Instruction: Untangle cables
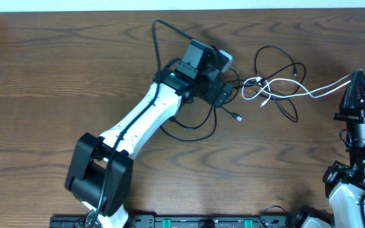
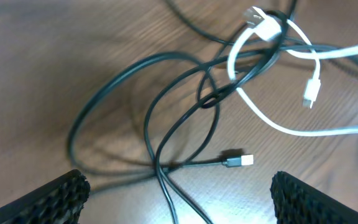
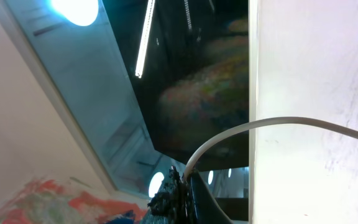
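The cables [image 1: 262,82] lie in a messy heap on the brown surface [image 1: 56,76]. In the middle is a knot [image 2: 211,98] where the black cables [image 2: 114,81] cross and hook round each other. The white cable [image 2: 272,121] loops through just past the knot. The left arm [image 1: 144,114] is right over the heap. The left jaws stand wide apart with nothing in them, one finger [image 2: 48,199] at each side of the wrist view. The knot lies straight ahead of them, and one black cable runs from the knot back between the fingers, along the way the jaws point. A small plug [image 2: 238,160] lies near the knot, on the jaws' side. The right arm [image 1: 360,126] is well away from the knot. The right jaws are clamped on the white cable, which stretches in a long line from the knot to them. So the left arm is much nearer. I think the next move is to reach ahead and pinch a black cable by the knot.
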{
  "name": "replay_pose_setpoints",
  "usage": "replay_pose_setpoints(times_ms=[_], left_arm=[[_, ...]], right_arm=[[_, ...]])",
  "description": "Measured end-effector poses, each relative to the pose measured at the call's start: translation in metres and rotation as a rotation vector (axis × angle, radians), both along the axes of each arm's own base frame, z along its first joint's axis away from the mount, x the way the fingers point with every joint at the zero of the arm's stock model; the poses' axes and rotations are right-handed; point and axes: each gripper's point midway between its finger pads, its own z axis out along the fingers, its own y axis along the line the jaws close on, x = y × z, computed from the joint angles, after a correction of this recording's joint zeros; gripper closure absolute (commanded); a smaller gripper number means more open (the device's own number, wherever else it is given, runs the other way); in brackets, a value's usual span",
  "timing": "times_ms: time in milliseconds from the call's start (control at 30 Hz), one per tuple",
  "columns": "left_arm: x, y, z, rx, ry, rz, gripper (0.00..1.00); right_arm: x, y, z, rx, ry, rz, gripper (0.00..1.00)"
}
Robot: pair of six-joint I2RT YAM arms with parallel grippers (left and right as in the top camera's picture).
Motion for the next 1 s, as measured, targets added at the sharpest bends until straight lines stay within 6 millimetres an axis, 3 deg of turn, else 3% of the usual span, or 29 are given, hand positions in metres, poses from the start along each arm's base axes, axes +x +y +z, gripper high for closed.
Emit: replay_pose_setpoints(times_ms=[267, 600, 867, 1000], left_arm=[[0.020, -0.011, -0.033, 0.081, -0.129, -0.147, 0.03], [0.014, -0.038, -0.089, 0.117, -0.123, -0.243, 0.03], [0.005, -0.071, -0.085, 0.084, -0.193, -0.305, 0.20], [0.004, -0.076, -0.082, 0.074, -0.209, -0.313, 0.21]], right_arm=[[0.000, 0.005, -0.001, -0.013, 0.007, 0.024, 0.99], [0.000, 0.008, -0.002, -0.022, 0.011, 0.041, 0.99], [-0.001, 0.012, -0.004, -0.034, 0.017, 0.062, 0.99], [-0.001, 0.014, -0.004, -0.039, 0.019, 0.072, 0.99]])
